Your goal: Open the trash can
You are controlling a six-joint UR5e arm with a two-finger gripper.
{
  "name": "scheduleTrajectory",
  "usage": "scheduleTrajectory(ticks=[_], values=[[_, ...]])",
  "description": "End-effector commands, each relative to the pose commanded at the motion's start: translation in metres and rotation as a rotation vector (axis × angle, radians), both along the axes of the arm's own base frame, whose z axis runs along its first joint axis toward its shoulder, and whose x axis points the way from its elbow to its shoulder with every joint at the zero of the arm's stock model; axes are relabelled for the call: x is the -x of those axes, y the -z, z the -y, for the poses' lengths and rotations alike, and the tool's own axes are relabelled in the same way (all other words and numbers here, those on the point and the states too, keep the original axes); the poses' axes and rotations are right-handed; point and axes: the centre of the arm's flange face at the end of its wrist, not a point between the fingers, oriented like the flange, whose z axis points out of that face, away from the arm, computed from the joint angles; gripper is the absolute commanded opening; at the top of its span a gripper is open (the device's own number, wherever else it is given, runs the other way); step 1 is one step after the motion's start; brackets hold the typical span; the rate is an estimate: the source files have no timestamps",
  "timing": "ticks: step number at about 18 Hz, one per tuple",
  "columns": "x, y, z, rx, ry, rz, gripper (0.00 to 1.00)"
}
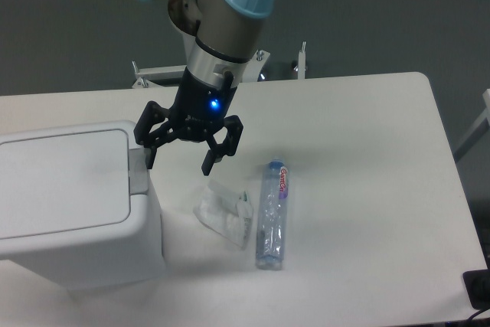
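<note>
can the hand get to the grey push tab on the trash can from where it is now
Probably yes. The open hand hangs right beside the grey push-tab on the trash can, with nothing between them; the crumpled wrapper and bottle lie off to the side.

Lab: robot arm (pixel 230 5), white table (pixel 367 158)
</note>
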Motion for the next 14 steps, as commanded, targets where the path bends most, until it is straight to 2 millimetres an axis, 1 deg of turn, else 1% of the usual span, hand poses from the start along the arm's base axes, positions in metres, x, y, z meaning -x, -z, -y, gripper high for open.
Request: scheduleTrajectory(ticks=[2, 7, 9, 10, 11, 13, 14], values=[[0.0, 0.005, -0.002, 0.01, 0.001, 0.0, 1.0], [-0.003, 0.006, -0.005, 0.02, 0.005, -0.017, 1.0], [0.0, -0.013, -0.007, -0.011, 0.0, -0.04, 1.0], [0.005, -0.031, -0.007, -0.045, -0.013, -0.063, 1.0], [0.013, -0.047, -0.004, -0.065, -0.026, -0.087, 1.0], [0.037, -0.066, 0.009, -0.09, -0.069, -0.116, 1.0], [0.045, -0.075, 0.013, -0.101, -0.081, -0.132, 1.0]])
